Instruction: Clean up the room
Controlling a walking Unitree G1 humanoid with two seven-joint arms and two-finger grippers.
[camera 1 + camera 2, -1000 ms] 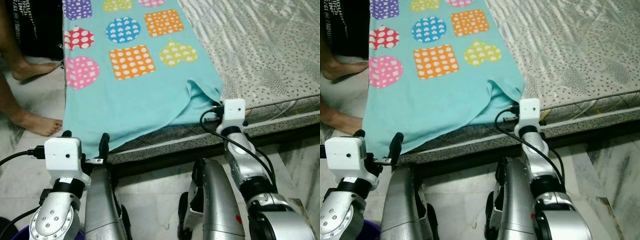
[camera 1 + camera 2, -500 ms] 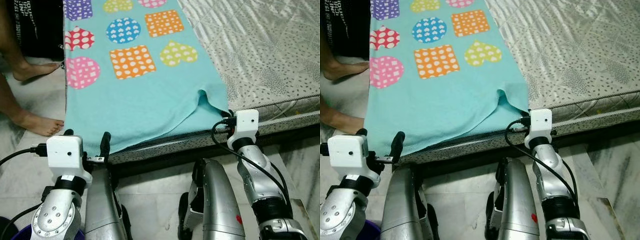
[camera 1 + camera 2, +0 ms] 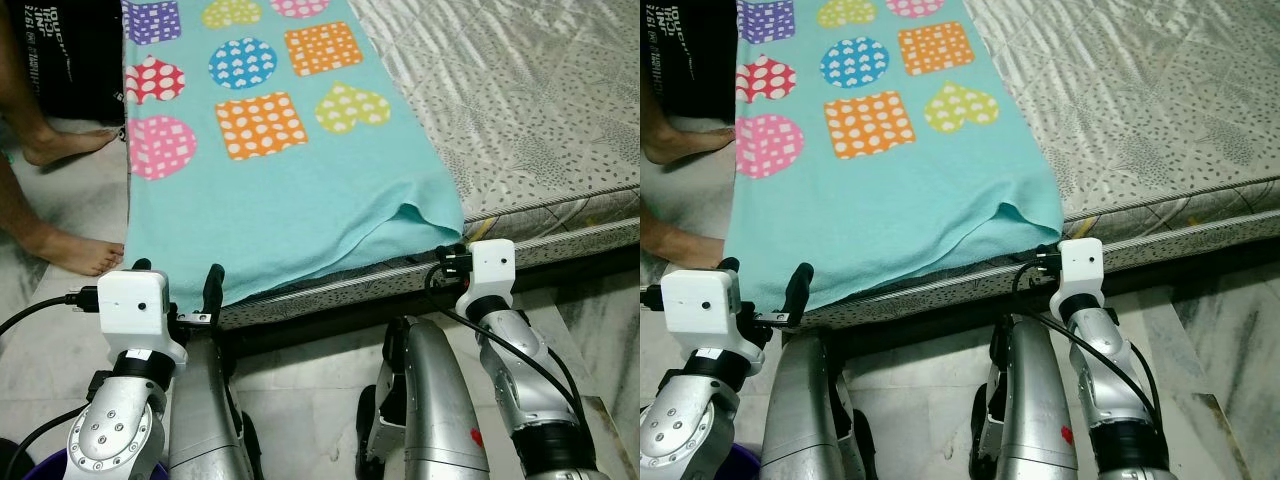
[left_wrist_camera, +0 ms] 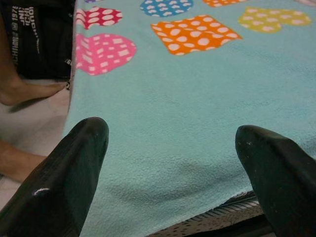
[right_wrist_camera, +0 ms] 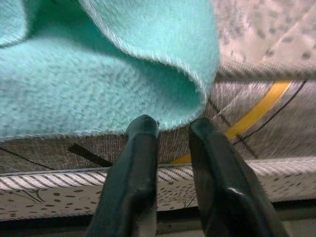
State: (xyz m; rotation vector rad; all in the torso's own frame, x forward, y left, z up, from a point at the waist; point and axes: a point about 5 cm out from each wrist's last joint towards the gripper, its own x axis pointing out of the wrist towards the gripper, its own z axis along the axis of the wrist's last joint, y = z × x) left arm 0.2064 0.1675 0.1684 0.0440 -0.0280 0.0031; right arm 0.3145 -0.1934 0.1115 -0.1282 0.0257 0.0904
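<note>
Your turquoise fleece blanket (image 3: 290,190) lies mostly spread on the bed (image 3: 540,100); right gripper's (image 5: 173,129) nearly-closed jaws pinch nothing, left gripper's (image 4: 170,143) jaws gape empty.

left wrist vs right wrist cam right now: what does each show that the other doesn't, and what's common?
Left wrist: the left gripper with fingers wide apart over the flat blanket, its printed patches, e.g. the orange square, and a person's bare foot on the floor. Right wrist: the right gripper with fingers close together, just a narrow gap, at the blanket's folded corner, above the mattress side with its yellow stripe. Shared: the turquoise blanket and the mattress edge below it.
</note>
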